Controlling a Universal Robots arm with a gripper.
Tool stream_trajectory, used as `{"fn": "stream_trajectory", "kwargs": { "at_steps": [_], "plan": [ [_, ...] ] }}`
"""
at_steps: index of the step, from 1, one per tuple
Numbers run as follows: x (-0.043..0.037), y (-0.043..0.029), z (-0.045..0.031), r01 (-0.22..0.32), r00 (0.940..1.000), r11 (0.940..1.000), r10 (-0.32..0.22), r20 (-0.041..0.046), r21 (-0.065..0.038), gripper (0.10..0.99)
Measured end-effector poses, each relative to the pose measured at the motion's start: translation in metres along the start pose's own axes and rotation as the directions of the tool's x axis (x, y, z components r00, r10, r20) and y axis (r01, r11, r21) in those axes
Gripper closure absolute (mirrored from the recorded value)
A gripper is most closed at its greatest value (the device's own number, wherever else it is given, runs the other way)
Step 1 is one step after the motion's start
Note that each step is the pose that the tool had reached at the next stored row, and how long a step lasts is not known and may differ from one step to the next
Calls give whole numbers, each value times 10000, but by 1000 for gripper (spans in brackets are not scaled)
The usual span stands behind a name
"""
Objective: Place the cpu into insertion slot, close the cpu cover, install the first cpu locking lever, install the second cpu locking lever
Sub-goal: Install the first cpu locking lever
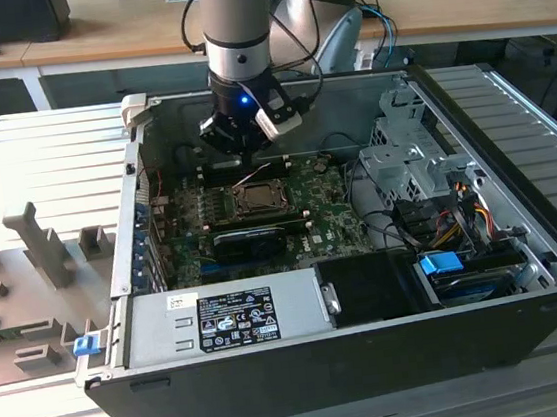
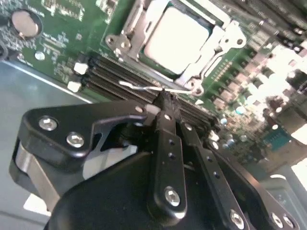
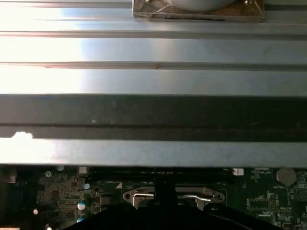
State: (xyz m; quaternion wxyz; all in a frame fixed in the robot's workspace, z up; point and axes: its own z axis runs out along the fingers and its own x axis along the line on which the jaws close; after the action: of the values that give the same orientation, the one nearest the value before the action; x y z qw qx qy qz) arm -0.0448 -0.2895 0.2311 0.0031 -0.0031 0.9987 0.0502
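**A:** Exterior view first. What stands done?

**B:** One arm reaches into the open computer case (image 1: 518,191), its gripper (image 1: 243,142) low over the green motherboard (image 1: 328,198), just beyond the insertion slot (image 1: 257,199). The slot sits mid-board with something pale inside its frame. I judge the cpu is already seated, though this view alone would not settle it.

**A:** And the second wrist view?

**B:** Clearer. One cpu (image 2: 178,36), silvery top up, lies in the slot. One cpu cover (image 2: 218,40) lies flat around it, its window framing the chip, so placing and closing look finished. The gripper (image 2: 164,98) has its fingers drawn together, right by a thin wire locking lever (image 2: 139,87) at the socket's near edge, over the memory slots (image 2: 110,72).

**A:** How many levers?

**B:** I count one for certain, the one at the fingertips. It looks raised, not yet hooked down, so I'd say the lever steps remain. A second I cannot make out here.

**A:** First wrist view?

**B:** Ribbed metal surface (image 3: 153,76) across most of it, the board beneath. The cover frame (image 3: 211,195) shows with a bright wire running across it, likely the same lever (image 3: 194,197); the gripper's dark tip (image 3: 164,194) is at its middle.
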Motion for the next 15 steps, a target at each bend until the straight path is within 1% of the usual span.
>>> {"fn": "stream_trajectory", "kwargs": {
  "at_steps": [1,4,5,8,10,12,15],
  "plan": [
    [-14,14,8,20,10000,10000,-20,-3,0,980],
    [-39,19,18,287,9996,9996,-287,-30,-2,980],
    [-61,28,27,347,9994,9994,-347,-36,-2,980],
    [-117,55,53,359,9993,9994,-359,-37,-3,980],
    [-140,58,59,358,9994,9994,-358,-36,-4,980],
    [-180,59,69,358,9994,9994,-358,-37,-2,980],
    [-210,57,89,360,9993,9994,-360,-38,-1,980]
  ]
}}
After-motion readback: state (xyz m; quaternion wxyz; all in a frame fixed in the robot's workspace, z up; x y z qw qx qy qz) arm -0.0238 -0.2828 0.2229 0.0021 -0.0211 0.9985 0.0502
